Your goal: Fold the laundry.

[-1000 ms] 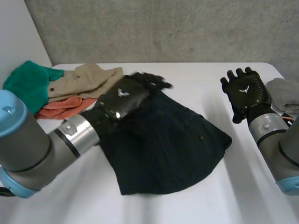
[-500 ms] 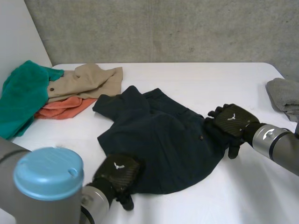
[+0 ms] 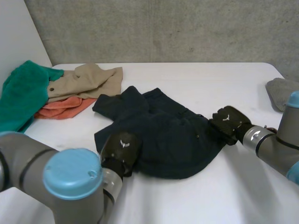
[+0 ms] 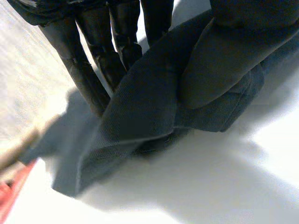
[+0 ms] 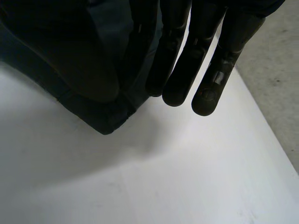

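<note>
Two pinch grips on shorts (image 3: 168, 140) at middle of table (image 3: 233, 196): left robot hand (image 3: 120, 148) thumb-to-fingers on near-left corner, right robot hand (image 3: 227, 122) likewise on right corner; best lifted together, cloth taut, corners level, laid squarely over far edge.

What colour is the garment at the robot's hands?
The garment is plain dark navy; best seen in the head view.

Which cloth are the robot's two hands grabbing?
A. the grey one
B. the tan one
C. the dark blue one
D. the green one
C: the left hand pinches the dark blue garment at its near edge and the right hand pinches its corner on the other side, while the green cloth, tan garment and grey cloth lie off to the sides.
</note>
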`<state>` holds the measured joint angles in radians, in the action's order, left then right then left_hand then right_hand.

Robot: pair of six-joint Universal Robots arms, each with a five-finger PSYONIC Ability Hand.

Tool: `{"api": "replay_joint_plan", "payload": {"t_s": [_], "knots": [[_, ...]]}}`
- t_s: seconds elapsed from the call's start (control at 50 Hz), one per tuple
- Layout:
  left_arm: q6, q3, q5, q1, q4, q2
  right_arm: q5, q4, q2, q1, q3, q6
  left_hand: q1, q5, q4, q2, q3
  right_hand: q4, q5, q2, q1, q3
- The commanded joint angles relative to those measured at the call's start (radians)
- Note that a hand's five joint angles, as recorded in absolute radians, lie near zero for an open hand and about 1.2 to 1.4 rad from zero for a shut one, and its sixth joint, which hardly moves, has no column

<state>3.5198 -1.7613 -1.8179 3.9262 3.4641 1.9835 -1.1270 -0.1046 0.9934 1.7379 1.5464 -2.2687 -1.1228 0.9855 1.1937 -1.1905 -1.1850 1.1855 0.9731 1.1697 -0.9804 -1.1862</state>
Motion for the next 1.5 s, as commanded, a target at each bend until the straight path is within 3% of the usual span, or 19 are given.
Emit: {"api": "replay_joint_plan", "payload": {"t_s": [0.02, 0.12, 0.24, 0.26, 0.28, 0.3, 0.32, 0.44, 0.62, 0.8, 0.92, 1.1, 1.32, 1.5], "knots": [[0.033, 0.103, 0.008, 0.002, 0.01, -0.277, 0.003, 0.016, 0.253, -0.006, -0.041, -0.245, -0.273, 0.236, 0.203, -0.206, -0.211, 0.211, 0.249, 0.227, -0.416, -0.21], [0.033, 0.258, 0.054, 0.025, 0.0, -0.397, -0.014, 0.017, 0.418, -0.005, -0.159, -0.402, -0.273, 0.236, 0.203, -0.206, -0.211, 0.211, 0.249, 0.227, -0.416, -0.21], [0.033, 0.388, 0.12, 0.074, -0.04, -0.394, -0.031, 0.104, 0.517, -0.009, -0.262, -0.581, -0.273, 0.236, 0.203, -0.206, -0.211, 0.211, 0.249, 0.227, -0.416, -0.21], [0.031, 0.407, 0.129, 0.079, -0.054, -0.388, -0.027, 0.159, 0.521, -0.009, -0.275, -0.626, -0.273, 0.236, 0.203, -0.206, -0.211, 0.058, 0.096, 0.074, -0.263, -0.057], [0.031, 0.411, 0.132, 0.081, -0.059, -0.382, -0.025, 0.192, 0.515, -0.011, -0.276, -0.641, -0.273, 0.236, 0.203, -0.206, -0.211, -0.29, -0.252, -0.274, 0.085, 0.29], [0.033, 0.411, 0.132, 0.081, -0.062, -0.373, -0.03, 0.257, 0.499, -0.012, -0.263, -0.664, -0.273, 0.236, 0.203, -0.206, -0.211, -0.93, -0.892, -0.914, 0.725, 0.93], [0.033, 0.404, 0.134, 0.082, -0.066, -0.349, -0.033, 0.284, 0.489, -0.011, -0.253, -0.672, -0.273, 0.236, 0.203, -0.206, -0.211, -0.968, -0.93, -0.952, 0.763, 0.969], [0.033, 0.346, 0.137, 0.096, -0.066, -0.305, -0.031, 0.413, 0.37, -0.005, -0.119, -0.713, -0.273, 0.236, 0.203, -0.206, -0.211, -0.977, -0.939, -0.961, 0.772, 0.978], [0.033, 0.35, 0.134, 0.094, -0.063, -0.252, -0.031, 0.298, 0.323, 0.057, 0.119, -1.057, -0.273, 0.236, 0.203, -0.206, -0.211, -0.977, -0.939, -0.961, 0.772, 0.978], [0.034, 0.454, 0.131, 0.062, -0.062, -0.157, -0.053, 0.267, 0.321, 0.155, 0.201, -1.238, -0.273, 0.236, 0.203, -0.206, -0.211, -0.977, -0.939, -0.961, 0.772, 0.978], [0.036, 0.542, 0.129, 0.041, -0.066, -0.084, -0.196, 0.198, 0.311, 0.247, 0.215, -1.331, -0.273, 0.236, 0.203, -0.206, -0.211, -0.986, -0.948, -0.97, 0.781, 0.987], [0.034, 0.617, 0.129, 0.033, -0.065, -0.032, -0.41, 0.12, 0.245, 0.432, 0.186, -1.352, -0.273, 0.236, 0.203, -0.206, -0.211, -0.992, -0.954, -0.976, 0.787, 0.993], [0.034, 0.6, 0.129, 0.032, -0.066, -0.029, -0.559, 0.04, 0.15, 0.592, 0.117, -1.353, -0.273, 0.236, 0.203, -0.206, -0.211, -0.992, -0.954, -0.976, 0.787, 0.993], [0.033, 0.595, 0.126, 0.033, -0.068, -0.031, -0.636, 0.039, 0.041, 0.632, 0.031, -1.387, -0.273, 0.236, 0.203, -0.206, -0.211, -0.992, -0.954, -0.976, 0.787, 0.993]]}}
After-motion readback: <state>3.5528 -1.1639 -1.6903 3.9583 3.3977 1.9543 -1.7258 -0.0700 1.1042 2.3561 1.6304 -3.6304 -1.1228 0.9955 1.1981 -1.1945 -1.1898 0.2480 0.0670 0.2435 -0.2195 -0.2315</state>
